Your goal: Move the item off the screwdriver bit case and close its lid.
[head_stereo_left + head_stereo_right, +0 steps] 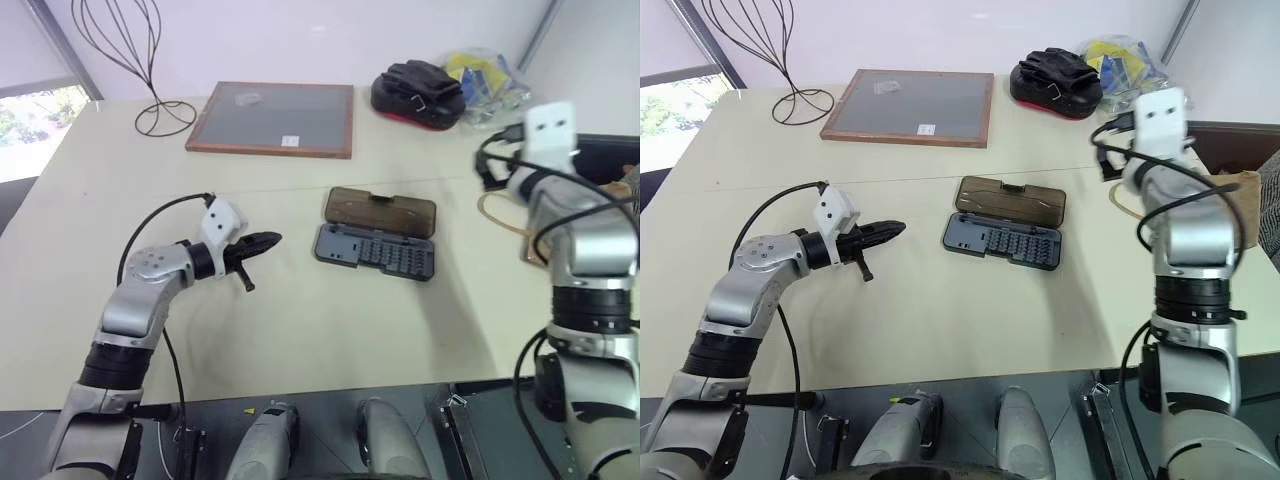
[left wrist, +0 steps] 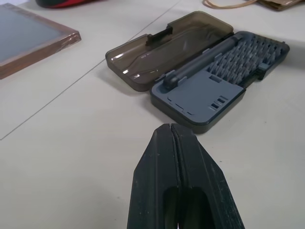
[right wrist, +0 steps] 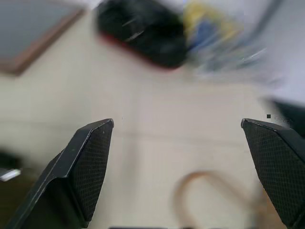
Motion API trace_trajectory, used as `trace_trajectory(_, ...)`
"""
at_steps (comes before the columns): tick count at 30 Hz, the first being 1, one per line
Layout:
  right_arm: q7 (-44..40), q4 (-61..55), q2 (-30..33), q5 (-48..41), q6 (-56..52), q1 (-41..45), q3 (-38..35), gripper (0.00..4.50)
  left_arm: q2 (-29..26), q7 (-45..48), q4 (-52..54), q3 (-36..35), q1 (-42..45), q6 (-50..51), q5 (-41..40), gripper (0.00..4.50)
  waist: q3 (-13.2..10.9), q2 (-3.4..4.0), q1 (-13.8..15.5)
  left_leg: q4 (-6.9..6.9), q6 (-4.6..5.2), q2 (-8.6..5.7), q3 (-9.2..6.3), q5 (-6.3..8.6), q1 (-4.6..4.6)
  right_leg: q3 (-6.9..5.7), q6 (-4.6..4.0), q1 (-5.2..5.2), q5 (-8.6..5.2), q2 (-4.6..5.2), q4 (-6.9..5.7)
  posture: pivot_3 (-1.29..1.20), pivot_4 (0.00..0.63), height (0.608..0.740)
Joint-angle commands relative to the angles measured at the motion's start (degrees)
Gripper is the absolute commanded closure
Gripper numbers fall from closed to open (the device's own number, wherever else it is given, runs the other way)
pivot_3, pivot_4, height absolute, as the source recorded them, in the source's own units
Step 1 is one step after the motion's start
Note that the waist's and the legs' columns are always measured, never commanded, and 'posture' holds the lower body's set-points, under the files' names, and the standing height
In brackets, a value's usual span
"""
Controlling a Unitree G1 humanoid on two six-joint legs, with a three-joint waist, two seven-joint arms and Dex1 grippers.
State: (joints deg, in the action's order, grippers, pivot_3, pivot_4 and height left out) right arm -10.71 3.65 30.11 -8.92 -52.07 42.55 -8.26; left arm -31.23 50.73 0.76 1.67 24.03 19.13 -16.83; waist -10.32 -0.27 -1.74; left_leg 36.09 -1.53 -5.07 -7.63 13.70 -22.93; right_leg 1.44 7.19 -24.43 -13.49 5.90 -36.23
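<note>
Grey tray: the case is seen lying open near the middle of the table, rows of small bits exposed in the tray.
Lid: the lid is folded flat on the table on the far side of the tray, joined to it along the hinge; smoky brown, translucent, nothing resting on it.
Bag: the bag is found on the table to the right of the case, well apart from it, mostly hidden behind the right arm; a brown paper edge is seen, and a thin string loop lies just beside it on the case's side.
Left gripper: the left gripper is held to the left of the case, near it but apart, pointed toward it; the two black fingers are pressed together with nothing between them.
Right gripper: the right gripper is raised to the right of the case, beyond its far right corner; its pads stand spread wide with nothing between them, over bare table and the string loop.
Board: a wood-framed grey board lies flat beyond the case, toward the far left, well apart from it.
Pouch: a black-and-red pouch sits beyond the case, toward the far right, with a clear bag of yellow and blue contents just beside it.
Wire stand: a thin black wire stand is set left of the board, furthest from the case.
</note>
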Motion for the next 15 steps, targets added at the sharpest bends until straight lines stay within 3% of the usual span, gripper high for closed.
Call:
trace_trajectory(1,-0.9,1.2,-1.9,-0.4,-0.4,0.2,1.1,0.04,-0.7,-0.8,2.0,-1.2,-0.1,-1.3,0.2,4.5,0.0,0.0,0.1,0.0,0.0,0.0,0.0,0.0,0.0,0.0,0.0,-0.01,0.0,0.0,0.0,0.0,0.15,0.734)
trace_trajectory(10,1.3,1.4,-9.2,-0.1,-2.3,-2.9,2.1,0.04,-2.0,-2.0,4.5,-2.3,-1.7,0.0,-0.3,4.5,0.0,0.01,0.7,-0.02,-0.03,0.0,0.0,-0.02,0.0,0.01,-0.02,-0.06,0.02,0.0,-0.02,0.0,0.15,0.734)
trace_trajectory(15,1.8,2.8,-9.9,0.6,-1.3,-4.6,2.4,0.04,-2.2,-2.7,5.3,-2.4,-3.0,-0.2,-0.3,4.5,0.0,0.02,0.7,-0.01,-0.03,0.0,0.01,-0.02,0.0,0.01,-0.01,-0.06,0.02,0.0,-0.02,0.0,0.15,0.734)
